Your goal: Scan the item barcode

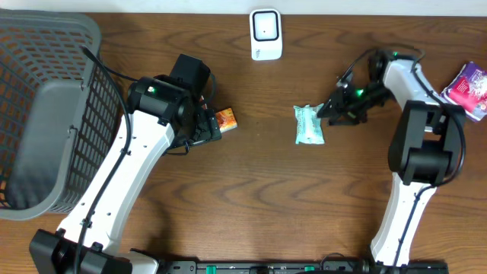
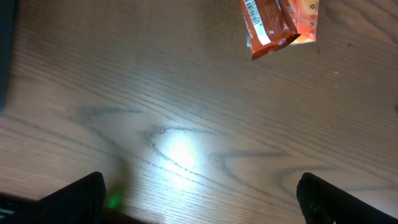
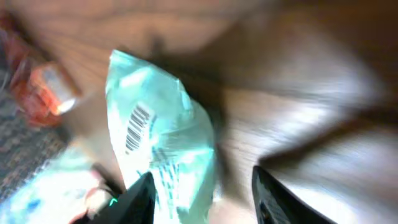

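Teal packet (image 1: 308,125): a soft, crumpled pouch in pale green-blue with white print is seen lying flat on the wooden worktop (image 1: 266,198).
Barcode (image 3: 139,127): black bars on a white patch are shown facing up in the right wrist view. That view is blurred, so finer print cannot be read.
Place of the packet: it is found nearer the robot than the white scanner (image 1: 265,34), a little to the scanner's right and well apart from it.
Right tool (image 1: 329,113): it is held low at the packet's right edge. Its fingers (image 3: 140,198) are seen parted, with a gap between them and no clamp on the packet. One finger overlaps the packet's near end in the wrist view, and whether it touches cannot be told.
Left tool (image 2: 199,186): its jaws are spread wide over bare wood, with nothing between them.
Orange packet (image 1: 225,119): a small wrapper with a white barcode strip is seen nearer the robot than the scanner and slightly to its left, just beyond the left tool.
Grey basket (image 1: 46,30): a mesh basket is set far to the scanner's left.
Pink packet (image 1: 470,85): it lies far to the scanner's right, at the frame's edge.
In the way: the packet's right side is crowded by the right tool and its wrist.
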Robot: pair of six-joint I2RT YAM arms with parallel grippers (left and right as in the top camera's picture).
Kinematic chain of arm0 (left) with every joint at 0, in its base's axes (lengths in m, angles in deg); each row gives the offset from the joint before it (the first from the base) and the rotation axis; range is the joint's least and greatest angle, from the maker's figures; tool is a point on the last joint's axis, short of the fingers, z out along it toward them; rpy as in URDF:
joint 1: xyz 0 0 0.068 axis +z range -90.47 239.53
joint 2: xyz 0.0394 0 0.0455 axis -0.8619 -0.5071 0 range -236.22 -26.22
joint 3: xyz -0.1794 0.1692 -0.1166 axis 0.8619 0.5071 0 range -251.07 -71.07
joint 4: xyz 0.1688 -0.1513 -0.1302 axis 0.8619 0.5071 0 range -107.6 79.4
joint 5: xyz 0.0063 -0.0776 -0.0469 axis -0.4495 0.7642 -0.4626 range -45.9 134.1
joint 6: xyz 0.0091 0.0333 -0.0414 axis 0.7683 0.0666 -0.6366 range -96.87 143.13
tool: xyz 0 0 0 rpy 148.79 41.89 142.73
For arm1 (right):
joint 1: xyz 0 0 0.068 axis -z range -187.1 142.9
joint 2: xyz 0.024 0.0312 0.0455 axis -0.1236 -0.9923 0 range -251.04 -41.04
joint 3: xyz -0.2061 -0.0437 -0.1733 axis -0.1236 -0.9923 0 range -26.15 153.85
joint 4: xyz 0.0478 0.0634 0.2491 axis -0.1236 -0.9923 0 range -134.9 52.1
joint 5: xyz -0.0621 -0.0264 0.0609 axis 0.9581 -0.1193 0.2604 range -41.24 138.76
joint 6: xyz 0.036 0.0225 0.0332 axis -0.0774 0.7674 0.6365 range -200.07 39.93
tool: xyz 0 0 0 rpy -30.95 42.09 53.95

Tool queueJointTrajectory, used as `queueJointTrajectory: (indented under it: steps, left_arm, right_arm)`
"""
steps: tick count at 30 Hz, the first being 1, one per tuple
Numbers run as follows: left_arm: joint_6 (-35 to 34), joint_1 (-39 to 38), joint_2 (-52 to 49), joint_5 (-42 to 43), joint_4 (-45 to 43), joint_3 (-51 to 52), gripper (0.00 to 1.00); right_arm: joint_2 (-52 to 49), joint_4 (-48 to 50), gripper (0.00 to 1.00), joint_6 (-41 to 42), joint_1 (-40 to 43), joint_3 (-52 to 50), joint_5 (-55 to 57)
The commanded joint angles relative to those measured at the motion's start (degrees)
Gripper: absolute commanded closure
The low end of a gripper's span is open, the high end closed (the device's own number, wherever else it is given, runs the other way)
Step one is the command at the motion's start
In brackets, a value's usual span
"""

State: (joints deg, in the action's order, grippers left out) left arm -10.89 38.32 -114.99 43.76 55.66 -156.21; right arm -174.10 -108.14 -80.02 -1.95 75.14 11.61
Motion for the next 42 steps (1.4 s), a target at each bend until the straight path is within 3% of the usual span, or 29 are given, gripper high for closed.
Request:
queueJointTrajectory:
  steps: [1, 5, 7, 8, 10, 12, 18, 26, 32, 38, 41, 42]
  left_arm:
    - [1.0, 0.0, -0.3, -0.3, 0.2, 0.0, 0.02]
    - [1.0, 0.0, -0.3, -0.3, 0.2, 0.0, 0.02]
    - [1.0, 0.0, -0.3, -0.3, 0.2, 0.0, 0.02]
    - [1.0, 0.0, -0.3, -0.3, 0.2, 0.0, 0.02]
    - [1.0, 0.0, -0.3, -0.3, 0.2, 0.0, 0.02]
    - [1.0, 0.0, -0.3, -0.3, 0.2, 0.0, 0.02]
    - [1.0, 0.0, -0.3, -0.3, 0.2, 0.0, 0.02]
    - [1.0, 0.0, -0.3, -0.3, 0.2, 0.0, 0.02]
    - [1.0, 0.0, -0.3, -0.3, 0.2, 0.0, 0.02]
    - [1.0, 0.0, -0.3, -0.3, 0.2, 0.0, 0.02]
    - [1.0, 0.0, -0.3, -0.3, 0.2, 0.0, 0.02]
    - [1.0, 0.0, -0.3, -0.3, 0.2, 0.0, 0.02]
  right_arm:
    - [6.9, -4.5, 0.46, 3.3, -0.9, 6.6, 14.4]
    - [9.6, -7.6, 0.4, 3.3, -2.7, 8.2, 14.4]
    - [10.1, -8.9, 0.44, 3.0, -3.7, 8.2, 14.4]
    - [10.1, -9.6, 0.52, 2.8, -4.5, 8.2, 14.4]
    - [10.0, -9.8, 0.86, 2.5, -6.1, 7.3, 14.5]
    - [10.0, -8.9, 0.99, 2.5, -7.9, 5.7, 14.6]
    - [10.0, 1.0, 0.99, 6.6, -13.9, -4.2, 19.9]
    - [10.0, 8.0, 0.99, 8.3, -14.6, -13.9, 22.1]
    - [10.1, 6.6, 0.99, 8.3, -14.2, -12.3, 22.7]
    - [10.1, 0.4, 0.97, 8.2, -13.7, -3.3, 22.7]
    - [10.1, -2.9, 0.84, 8.3, -13.3, 3.3, 23.2]
    - [10.1, -3.3, 0.66, 8.2, -13.2, 4.7, 23.7]
